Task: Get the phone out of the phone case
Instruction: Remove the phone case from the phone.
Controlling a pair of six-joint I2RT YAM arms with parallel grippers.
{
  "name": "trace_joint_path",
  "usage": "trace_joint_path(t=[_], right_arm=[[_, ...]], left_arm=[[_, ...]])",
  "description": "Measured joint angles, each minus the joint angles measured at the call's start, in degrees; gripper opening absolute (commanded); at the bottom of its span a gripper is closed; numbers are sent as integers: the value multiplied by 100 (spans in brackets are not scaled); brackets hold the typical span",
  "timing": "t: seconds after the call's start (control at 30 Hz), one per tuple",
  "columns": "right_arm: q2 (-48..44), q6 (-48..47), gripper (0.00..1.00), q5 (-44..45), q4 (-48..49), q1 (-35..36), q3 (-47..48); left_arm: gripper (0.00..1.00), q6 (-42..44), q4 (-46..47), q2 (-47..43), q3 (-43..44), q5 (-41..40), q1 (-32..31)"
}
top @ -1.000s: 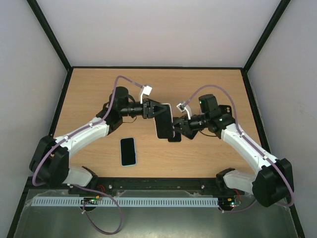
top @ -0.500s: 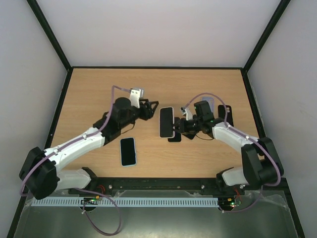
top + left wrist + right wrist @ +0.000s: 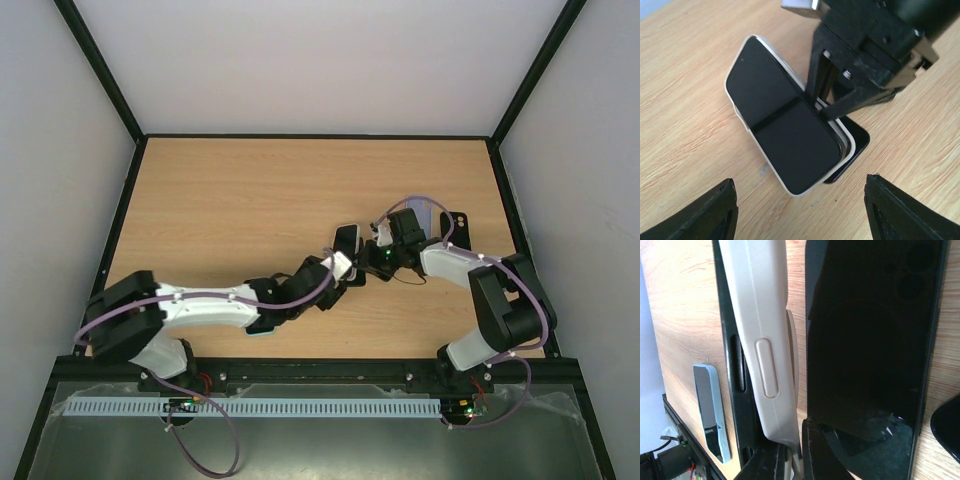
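A white phone case (image 3: 735, 100) with a black phone (image 3: 785, 135) in it stands tilted at the table's middle, its near end on the wood. It also shows in the top view (image 3: 347, 238). My right gripper (image 3: 795, 460) is shut on the case's right long edge (image 3: 760, 340), seen from above (image 3: 368, 256). The phone's dark side (image 3: 730, 365) shows beside the white wall. My left gripper (image 3: 805, 220) is wide open and empty just short of the case's near end, seen from above (image 3: 340, 272).
A bare black phone (image 3: 855, 145) lies flat on the wood under the tilted case, also in the right wrist view (image 3: 870, 340). A phone in a light blue case (image 3: 710, 410) lies nearer the front, mostly under my left arm. The wooden table (image 3: 220, 200) has walls around it.
My left gripper has let go of the case, and the arm has swung down and round to its near end. My right gripper has lowered the case, still gripping it.
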Motion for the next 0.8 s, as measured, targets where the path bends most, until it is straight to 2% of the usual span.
trace_joint_path(t=[0.23, 0.6, 0.8], right_arm=[[155, 72, 2, -33, -7, -2, 2], [184, 79, 2, -192, 2, -50, 28], [310, 144, 2, -555, 59, -61, 61]], left_arm=[[67, 479, -33, 1102, 551, -575, -234], [57, 728, -26, 1729, 1021, -1241, -280], [58, 850, -39, 2017, 1130, -1803, -350]])
